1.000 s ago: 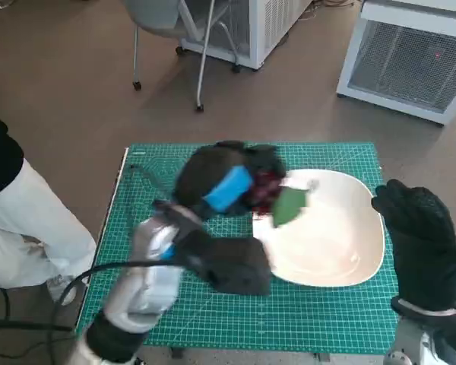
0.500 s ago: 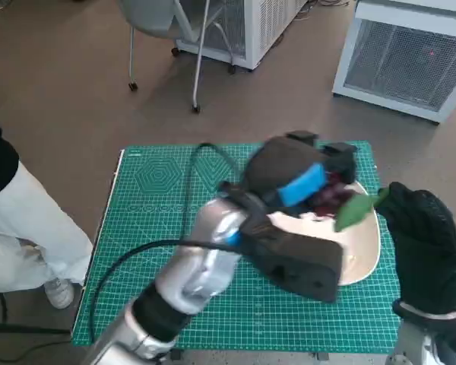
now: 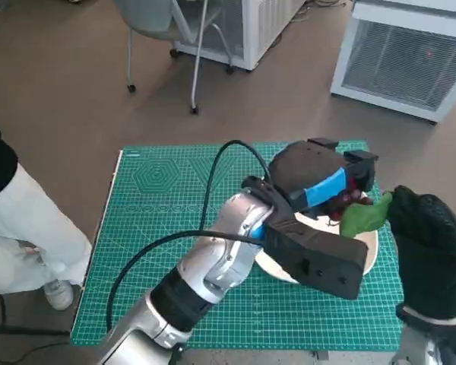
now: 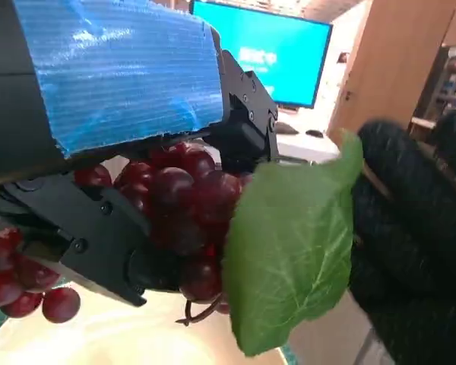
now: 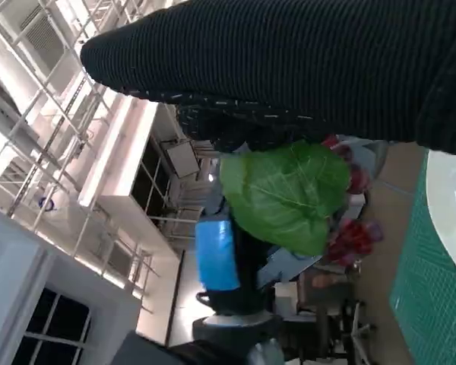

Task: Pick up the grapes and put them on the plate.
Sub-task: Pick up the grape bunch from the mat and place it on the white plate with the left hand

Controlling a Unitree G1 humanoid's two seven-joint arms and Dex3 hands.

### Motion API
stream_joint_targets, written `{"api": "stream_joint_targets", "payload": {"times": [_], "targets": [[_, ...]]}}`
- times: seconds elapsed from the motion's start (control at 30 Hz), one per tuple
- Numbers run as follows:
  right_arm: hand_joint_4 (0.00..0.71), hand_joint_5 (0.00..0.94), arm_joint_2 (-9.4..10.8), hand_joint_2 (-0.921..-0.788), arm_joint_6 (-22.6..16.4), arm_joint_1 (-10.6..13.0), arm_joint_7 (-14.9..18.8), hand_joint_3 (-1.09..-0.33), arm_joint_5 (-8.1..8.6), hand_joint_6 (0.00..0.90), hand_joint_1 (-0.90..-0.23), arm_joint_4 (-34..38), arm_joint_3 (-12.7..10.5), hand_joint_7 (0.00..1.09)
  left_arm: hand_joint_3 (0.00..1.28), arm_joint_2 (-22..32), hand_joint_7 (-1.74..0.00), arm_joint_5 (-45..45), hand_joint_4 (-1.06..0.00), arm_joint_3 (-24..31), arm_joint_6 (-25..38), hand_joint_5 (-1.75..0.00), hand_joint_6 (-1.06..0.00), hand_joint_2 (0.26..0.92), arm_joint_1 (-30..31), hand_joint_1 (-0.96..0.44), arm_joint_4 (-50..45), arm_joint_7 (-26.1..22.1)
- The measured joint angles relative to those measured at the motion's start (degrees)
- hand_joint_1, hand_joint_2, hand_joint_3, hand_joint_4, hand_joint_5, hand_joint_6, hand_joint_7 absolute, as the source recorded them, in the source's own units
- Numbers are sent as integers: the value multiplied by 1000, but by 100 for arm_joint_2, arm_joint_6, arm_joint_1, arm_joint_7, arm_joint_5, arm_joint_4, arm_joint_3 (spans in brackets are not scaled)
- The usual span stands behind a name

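Left hand (image 3: 313,182): black w/ blue tape on its back, held above the plate; its fingers (image 4: 99,236) are closed round the grapes, clearest in left wrist view.
Grapes (image 4: 178,209): dark red bunch, held inside the left fingers, off the bench; a few berries hang loose below the fingers.
Leaf (image 4: 292,243): green, attached to the bunch, sticks out past the left fingers toward the right hand; looks to be touching or just beside the glove, cannot tell which.
Plate (image 3: 365,247): white, on the mat, directly under the left fingers; mostly hidden by the forearm in head view.
Right hand (image 3: 429,251): black knitted glove, just beside the left fingers at the plate's far-right edge; whether its fingers are spread or curled cannot be told, and nothing shows in them.
Mat (image 3: 159,228): green cutting mat w/ grid, covers the bench top.
Cable (image 3: 213,190): black, arcs over the left forearm.
Person (image 3: 15,220): white trousers, stands beside the bench, well apart from both hands.
Chair (image 3: 163,30): on the floor beyond the bench.
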Motion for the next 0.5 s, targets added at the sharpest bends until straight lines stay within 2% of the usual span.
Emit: {"api": "stream_joint_targets", "payload": {"times": [0.23, 0.37, 0.43, 0.47, 0.5], "targets": [[546, 494, 31, -921, -20, 17, -46, -501, -17, 321, -350, -14, 4, 811, 182, -13, -1226, -21, -590, 8, -30, -1357, -484, 920, 0, 2, 2, 19], [548, 490, 39, -921, -21, 17, -55, -501, -18, 322, -350, -14, 9, 809, 189, -18, -1184, -63, -543, 27, -33, -1419, -520, 920, 0, 3, 5, 48], [549, 488, 39, -921, -21, 17, -55, -500, -16, 323, -350, -14, 8, 808, 223, -29, -1278, -124, -491, 45, -41, -1423, -483, 920, 1, 3, 17, 58], [549, 487, 39, -921, -22, 17, -55, -500, -15, 323, -350, -14, 8, 807, 243, -36, -1281, -166, -466, 54, -44, -1434, -450, 920, 2, 20, 24, 58], [550, 486, 39, -921, -22, 17, -55, -500, -14, 323, -350, -14, 8, 807, 264, -42, -1200, -205, -442, 61, -45, -1452, -415, 920, 4, 62, 28, 51]]}}
